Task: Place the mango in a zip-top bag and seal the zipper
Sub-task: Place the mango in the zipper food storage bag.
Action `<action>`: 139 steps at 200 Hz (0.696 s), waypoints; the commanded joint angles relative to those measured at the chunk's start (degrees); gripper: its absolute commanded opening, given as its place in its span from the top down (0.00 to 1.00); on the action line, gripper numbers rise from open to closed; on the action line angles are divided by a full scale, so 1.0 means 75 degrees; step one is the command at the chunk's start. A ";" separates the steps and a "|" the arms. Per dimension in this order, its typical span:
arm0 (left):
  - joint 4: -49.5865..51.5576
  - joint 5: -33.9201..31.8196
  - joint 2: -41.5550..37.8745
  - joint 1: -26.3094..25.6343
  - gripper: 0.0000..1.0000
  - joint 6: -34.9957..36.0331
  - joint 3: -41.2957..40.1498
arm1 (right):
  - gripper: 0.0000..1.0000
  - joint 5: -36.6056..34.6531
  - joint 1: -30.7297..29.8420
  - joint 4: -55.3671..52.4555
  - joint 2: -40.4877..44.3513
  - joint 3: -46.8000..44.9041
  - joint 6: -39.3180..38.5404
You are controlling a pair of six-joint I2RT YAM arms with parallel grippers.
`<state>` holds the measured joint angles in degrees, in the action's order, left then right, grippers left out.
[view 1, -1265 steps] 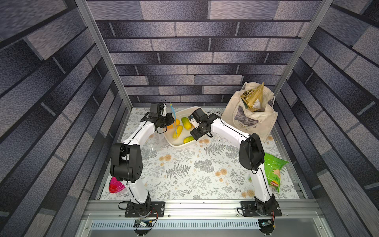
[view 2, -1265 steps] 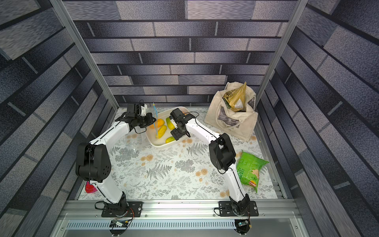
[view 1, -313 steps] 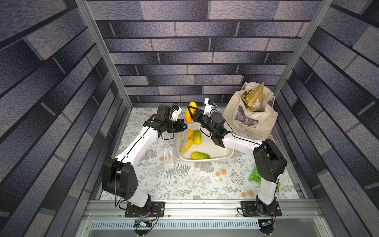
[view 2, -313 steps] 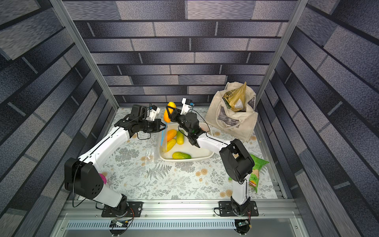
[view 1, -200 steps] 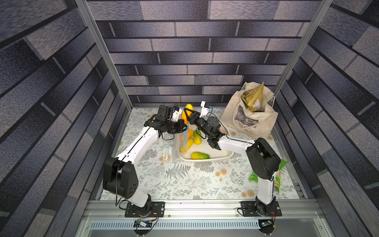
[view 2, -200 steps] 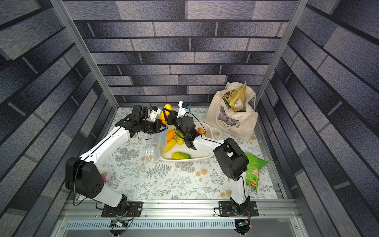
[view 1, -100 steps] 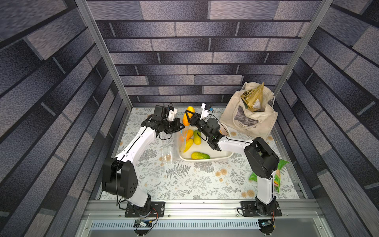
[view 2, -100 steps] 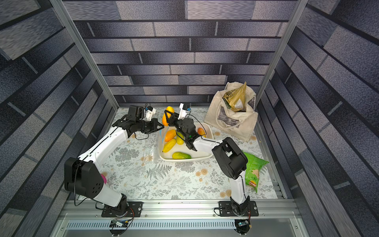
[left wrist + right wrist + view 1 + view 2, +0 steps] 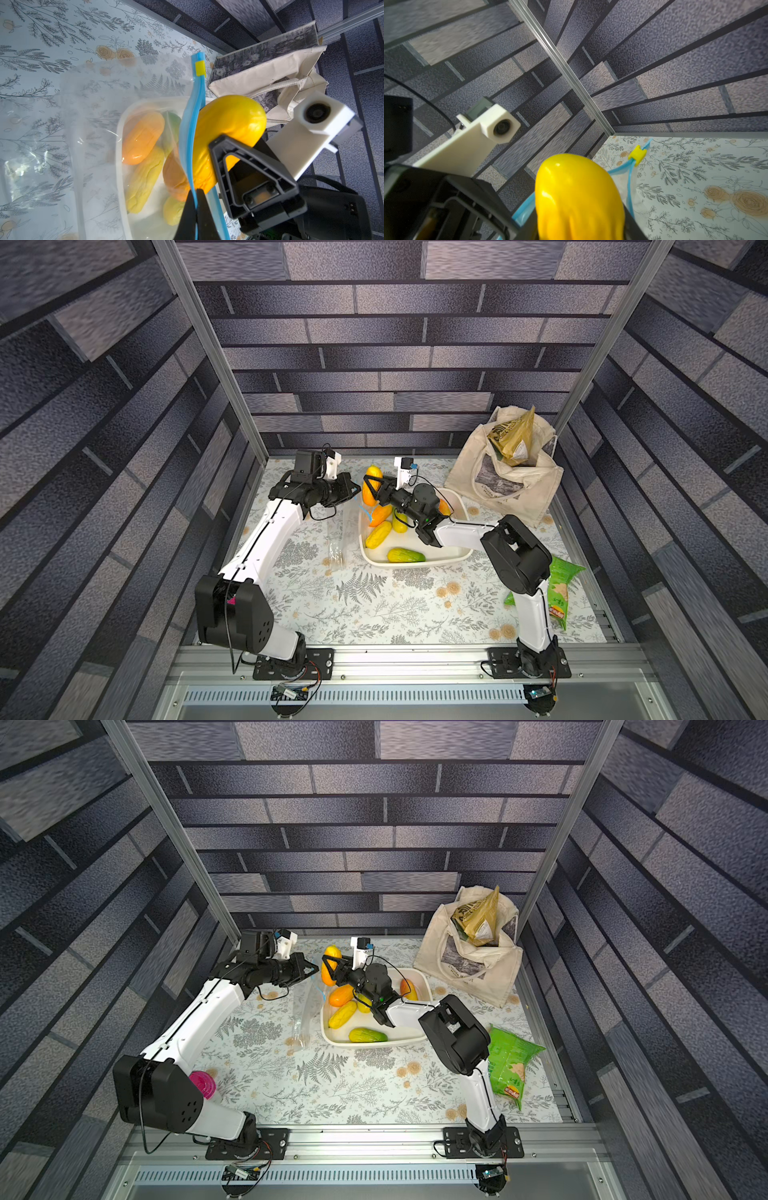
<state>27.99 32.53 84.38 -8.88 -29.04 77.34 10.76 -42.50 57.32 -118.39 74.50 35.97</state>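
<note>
My right gripper (image 9: 371, 492) is shut on a yellow mango (image 9: 372, 475), held in the air over the far left corner of the white tray (image 9: 415, 565). My left gripper (image 9: 195, 193) is shut on the blue zipper (image 9: 192, 124) of the clear zip-top bag (image 9: 104, 108), which hangs from it down to the table (image 9: 302, 1016). The mango (image 9: 230, 122) is at the bag's mouth. In the right wrist view the mango (image 9: 577, 197) has a blue zipper (image 9: 631, 178) strip on each side. The yellow slider (image 9: 200, 68) is at the strip's far end.
Several more mangoes (image 9: 378, 535) lie in the tray. A beige canvas tote (image 9: 507, 485) stands at the back right. A green snack packet (image 9: 561, 593) lies by the right arm's base and a pink object (image 9: 202, 1085) by the left arm's base.
My right gripper has carried the mango up and to the left, to the bag's mouth. My left gripper has stayed shut on the zipper strip and moved up.
</note>
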 commanded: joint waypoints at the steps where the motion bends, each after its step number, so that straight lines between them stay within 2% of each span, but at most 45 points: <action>1: 0.0153 -0.0061 -0.0387 0.0236 1.00 -0.0138 0.0527 | 0.82 0.0860 -0.0060 -0.0538 0.0024 0.0698 -0.0563; 36: 0.0479 -0.0032 -0.0418 0.0380 1.00 -0.0039 0.0955 | 0.41 0.1723 -0.0064 -0.1314 0.0210 0.1402 -0.0978; 60: 0.0191 -0.0006 -0.0640 0.0519 1.00 -0.0187 0.0784 | 0.30 0.1731 -0.0064 -0.2206 0.0619 0.1761 -0.1232; 111: -0.0193 -0.0020 -0.0897 0.0663 1.00 -0.0398 0.0809 | 0.31 0.1517 -0.0063 -0.5378 0.1210 0.3081 -0.1962; 139: -0.0195 -0.0117 -0.1013 0.0759 1.00 -0.0348 0.0713 | 0.28 0.0687 -0.0047 -0.7238 0.1886 0.3237 -0.2361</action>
<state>27.90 32.56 79.11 -3.92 -30.96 82.65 20.69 -42.52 18.72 -109.34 96.84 22.52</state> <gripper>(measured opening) 0.047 0.704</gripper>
